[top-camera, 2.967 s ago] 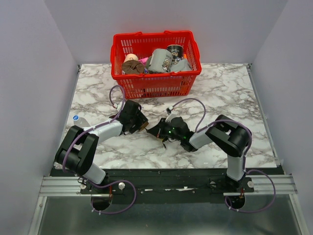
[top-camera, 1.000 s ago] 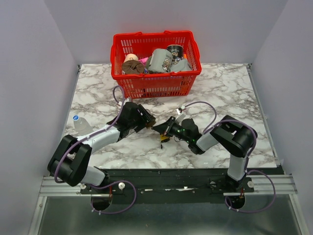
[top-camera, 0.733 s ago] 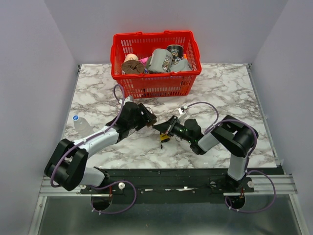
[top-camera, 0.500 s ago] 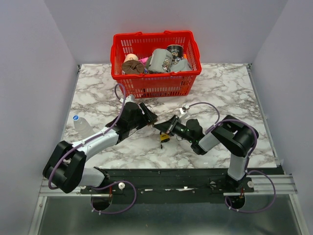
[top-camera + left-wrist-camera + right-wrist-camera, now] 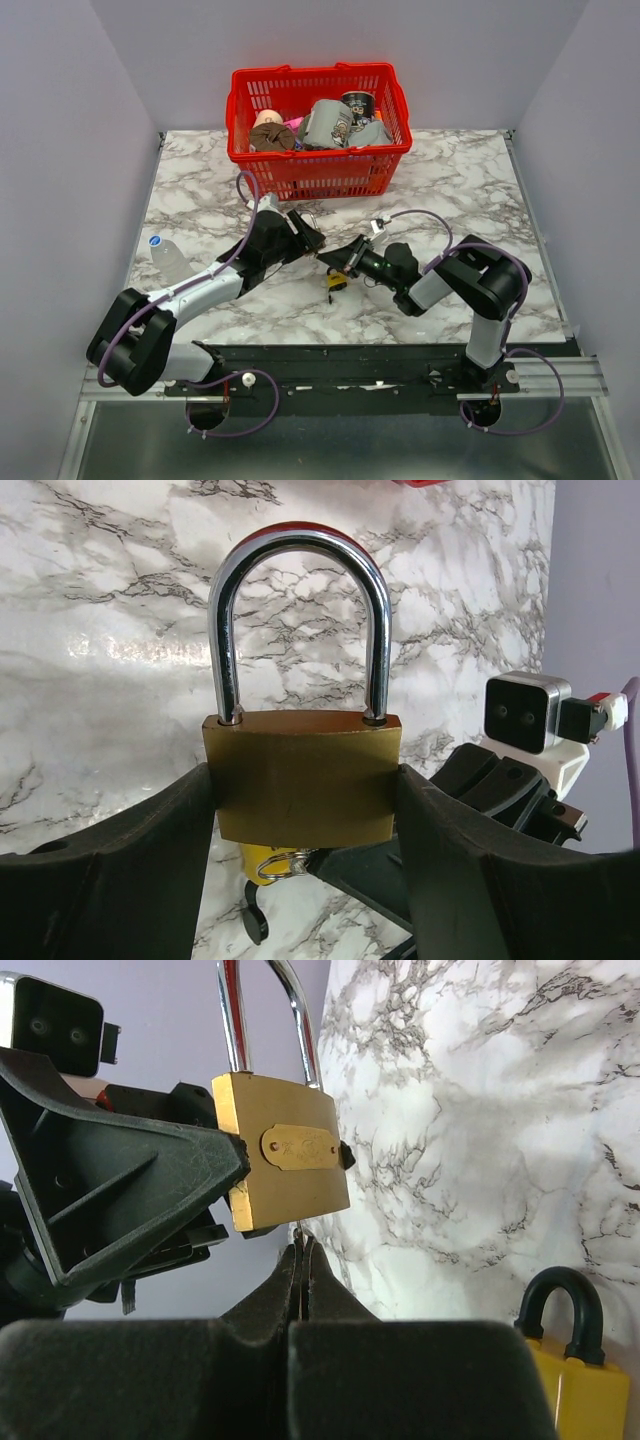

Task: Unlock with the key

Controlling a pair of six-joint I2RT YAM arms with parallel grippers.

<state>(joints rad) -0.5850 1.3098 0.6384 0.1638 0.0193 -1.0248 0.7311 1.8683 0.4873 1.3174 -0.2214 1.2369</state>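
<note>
The key stands at the centre of the right wrist view, its blade in the brass padlock's underside. My right gripper pinches it by the head, its blade in the keyway. My left gripper clamps the padlock body, shackle up, bracing it against the push.

The left claw grips the brass padlock by its sides.
</note>
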